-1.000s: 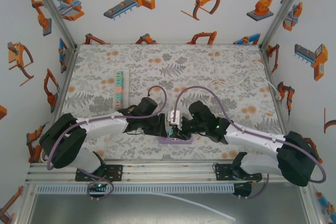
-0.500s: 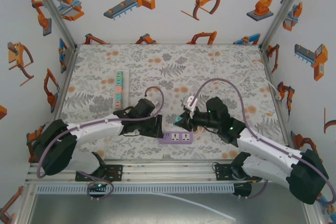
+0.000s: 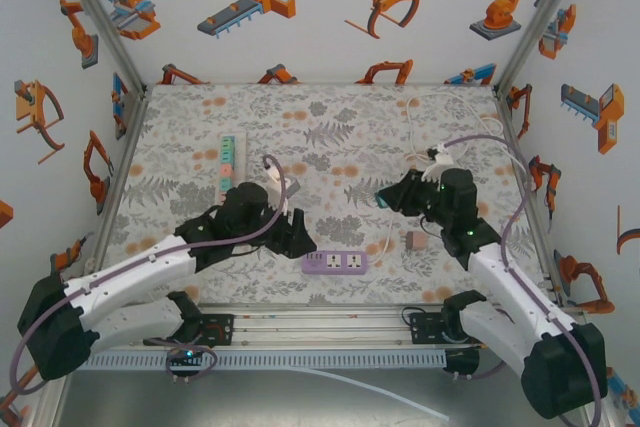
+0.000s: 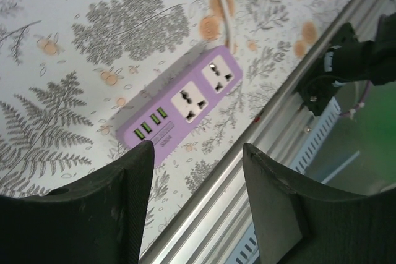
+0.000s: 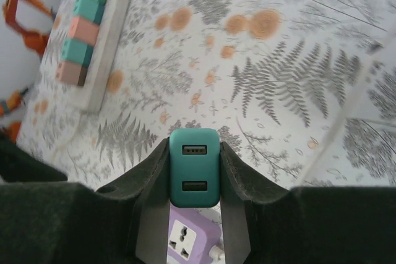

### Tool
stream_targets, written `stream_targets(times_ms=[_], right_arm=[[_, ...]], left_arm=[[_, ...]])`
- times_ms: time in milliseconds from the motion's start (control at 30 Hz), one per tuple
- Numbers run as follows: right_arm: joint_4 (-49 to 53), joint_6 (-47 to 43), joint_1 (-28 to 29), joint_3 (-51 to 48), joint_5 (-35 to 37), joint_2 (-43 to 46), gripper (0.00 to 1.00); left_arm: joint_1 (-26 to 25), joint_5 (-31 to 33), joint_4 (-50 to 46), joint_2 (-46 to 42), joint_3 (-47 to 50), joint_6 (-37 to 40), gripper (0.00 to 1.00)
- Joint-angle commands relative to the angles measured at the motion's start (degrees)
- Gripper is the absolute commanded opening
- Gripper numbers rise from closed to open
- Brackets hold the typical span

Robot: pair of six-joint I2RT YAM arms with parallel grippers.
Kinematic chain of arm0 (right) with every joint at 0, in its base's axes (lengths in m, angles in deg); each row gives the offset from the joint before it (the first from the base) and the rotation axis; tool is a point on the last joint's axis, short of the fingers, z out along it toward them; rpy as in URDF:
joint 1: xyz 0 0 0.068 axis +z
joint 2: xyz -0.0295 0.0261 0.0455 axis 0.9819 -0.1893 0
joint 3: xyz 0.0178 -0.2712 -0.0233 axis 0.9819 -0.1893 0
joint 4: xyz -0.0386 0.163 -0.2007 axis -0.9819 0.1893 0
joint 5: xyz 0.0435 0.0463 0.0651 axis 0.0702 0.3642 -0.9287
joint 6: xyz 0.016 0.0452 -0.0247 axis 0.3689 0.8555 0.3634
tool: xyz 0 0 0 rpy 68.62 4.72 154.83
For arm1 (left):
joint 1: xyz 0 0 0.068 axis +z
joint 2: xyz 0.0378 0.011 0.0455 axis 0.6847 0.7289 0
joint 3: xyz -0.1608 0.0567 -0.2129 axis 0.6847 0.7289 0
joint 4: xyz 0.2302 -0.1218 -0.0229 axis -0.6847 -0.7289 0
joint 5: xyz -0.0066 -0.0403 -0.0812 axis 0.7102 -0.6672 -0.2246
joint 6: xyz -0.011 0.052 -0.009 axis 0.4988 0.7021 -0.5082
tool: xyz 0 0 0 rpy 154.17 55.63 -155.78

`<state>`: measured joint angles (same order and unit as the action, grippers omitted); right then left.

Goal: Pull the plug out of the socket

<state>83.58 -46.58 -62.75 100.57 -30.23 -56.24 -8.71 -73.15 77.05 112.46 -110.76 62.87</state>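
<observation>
Your right claw pinched the plug, off the socket; your left claw spread wide. A slack pinch could maybe have dropped it.

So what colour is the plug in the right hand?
Teal USB charger plug, best in the right wrist view.

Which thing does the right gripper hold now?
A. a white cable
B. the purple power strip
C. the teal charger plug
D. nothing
C: the teal charger plug sits clamped in the right gripper, apart from the purple power strip.
</observation>
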Motion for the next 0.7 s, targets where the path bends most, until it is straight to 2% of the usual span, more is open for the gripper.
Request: stream_targets(times_ms=[0,167,300,500,667], right_arm=[[2.1,10.8,-5.7,-0.8,1.5,1.1,0.08],[0.4,18.1,-16.1,-6.2,-0.4,1.7,0.08],[-0.5,20.5,-21.2,-9.2,-0.7,1.4,0.08],[-3.8,22.1,-23.0,-12.0,0.1,-4.0,0.08],[-10.6,23.3,-23.1,-14.2,-0.9,-10.6,0.10]], left_arm=[[-0.5,-4.4,2.9,-2.5,-0.2,3.4,0.57],[-0.6,-4.5,2.8,-5.2,-0.5,3.8,0.58],[-0.6,-3.7,2.4,-6.3,-0.4,3.9,0.58],[-0.7,-1.2,1.1,-7.1,-0.2,4.2,0.58],[-0.7,1.3,0.2,-7.6,0.0,4.1,0.58]])
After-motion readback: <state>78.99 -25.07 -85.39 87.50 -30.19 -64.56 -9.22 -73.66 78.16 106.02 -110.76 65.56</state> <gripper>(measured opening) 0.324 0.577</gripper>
